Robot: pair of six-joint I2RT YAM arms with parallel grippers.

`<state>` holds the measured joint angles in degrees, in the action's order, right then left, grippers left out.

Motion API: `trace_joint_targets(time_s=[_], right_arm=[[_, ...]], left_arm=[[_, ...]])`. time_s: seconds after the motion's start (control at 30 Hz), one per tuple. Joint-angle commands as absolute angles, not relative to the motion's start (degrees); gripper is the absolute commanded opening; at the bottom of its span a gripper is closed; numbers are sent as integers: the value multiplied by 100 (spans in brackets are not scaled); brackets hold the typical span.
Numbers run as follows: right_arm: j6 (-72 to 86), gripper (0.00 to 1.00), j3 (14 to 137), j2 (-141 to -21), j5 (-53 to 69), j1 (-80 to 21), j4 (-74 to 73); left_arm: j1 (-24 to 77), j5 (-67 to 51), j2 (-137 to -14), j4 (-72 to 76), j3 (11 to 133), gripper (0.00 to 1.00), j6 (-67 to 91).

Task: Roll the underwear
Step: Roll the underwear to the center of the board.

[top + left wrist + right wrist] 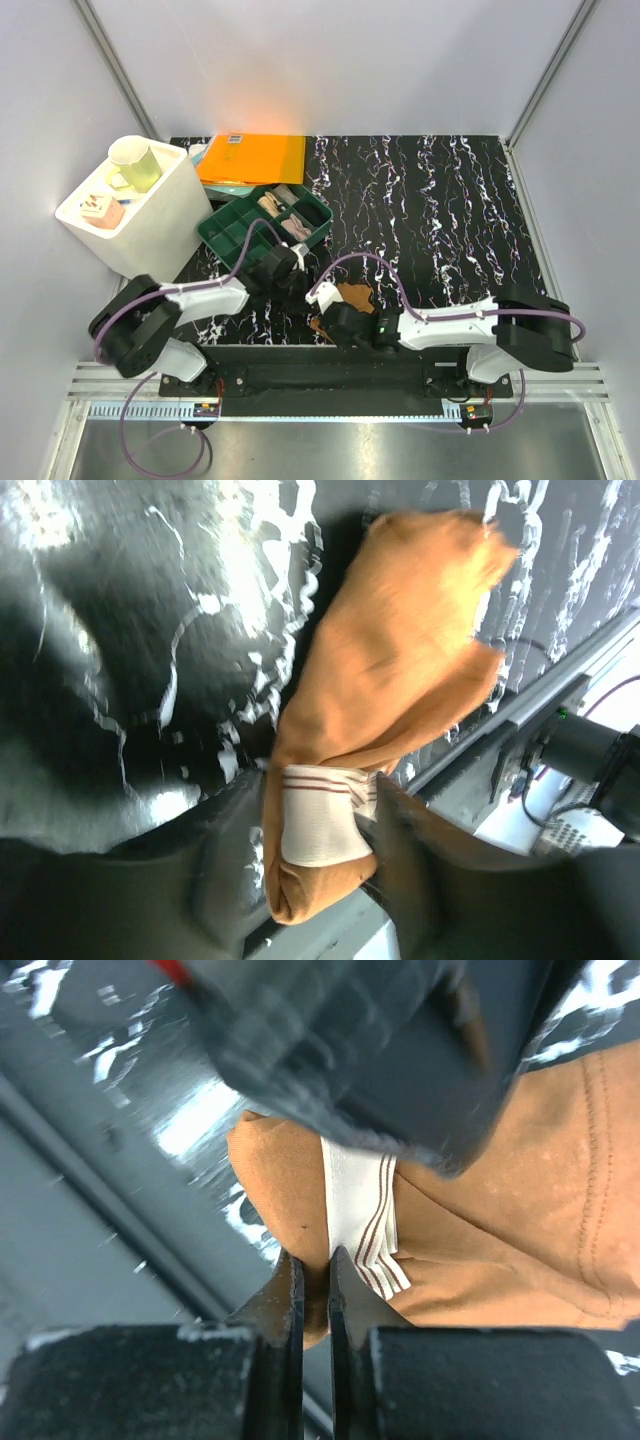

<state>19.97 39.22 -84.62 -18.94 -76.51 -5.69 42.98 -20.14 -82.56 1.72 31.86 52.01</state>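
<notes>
Left wrist view: left tool (318, 805) spread, pale waistband (322, 832) of brown underwear (390, 670) between its fingers, the rest lying on the marbled desk (150, 630). Right wrist view: right tool (312, 1275) pressed nearly together, pinching the underwear's folded edge beside the waistband.

Bright glare, soft blurry wrist views

Two robot arms are reaching in from the bottom of the top view: the left arm (195, 298) and the right arm (450, 325). One brown underwear (355, 296) is lying between them. Toward the upper left, one white bin (165, 228), one green mug (135, 163), one orange folder (255, 158) and one green tray (214, 232) are sitting.
</notes>
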Motion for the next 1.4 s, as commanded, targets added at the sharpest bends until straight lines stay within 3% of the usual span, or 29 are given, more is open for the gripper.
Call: trace_joint_targets(time_s=[0.0, 0.07, 0.3, 0.57, 1.07, 1.37], right_arm=[[2241, 1, 3498, -8069, -83, -7270, -291], [2285, 1, 3402, -7981, 315, -6928, -159], [2364, 1, 3226, -8007, 2081, -5916, 342], [2768, 1, 3032, -8489, 3943, -4879, 1125], [3682, 0, 3120, -10142, 5878, -3754, 2680], [3990, 0, 3401, -10810, 6328, -3419, 3076]], left_arm=[[4263, -1548, -7402, -481, 3120, 61, 5142], [4245, -1381, -6980, -667, 3068, 65, 5107], [4236, -756, -5540, -809, 2409, 66, 4782], [4245, -896, -4843, -19, 1688, 66, 4588], [4254, -1818, -5931, 2643, 1090, 67, 4210], [4263, -2241, -6704, 3638, 1116, 67, 4166]])
